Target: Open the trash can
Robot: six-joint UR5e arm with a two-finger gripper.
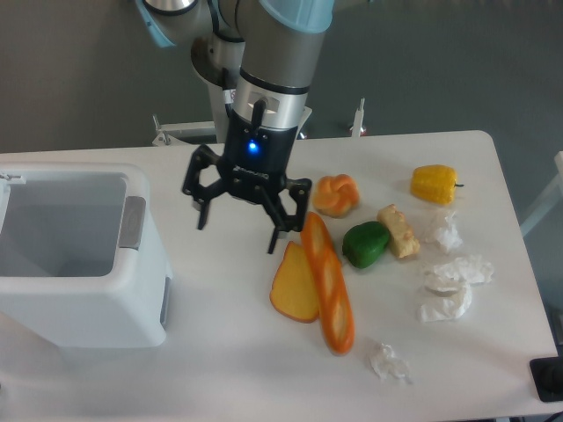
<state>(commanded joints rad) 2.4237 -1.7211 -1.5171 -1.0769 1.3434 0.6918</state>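
Pincer spread empty, right of trash can.

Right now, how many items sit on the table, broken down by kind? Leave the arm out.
Trash can: 1, lid open
Toy food: 6 (baguette, orange wedge, croissant roll, green pepper, yellow pepper, tan block)
Crumpled white paper: 4 ()
Total: 11
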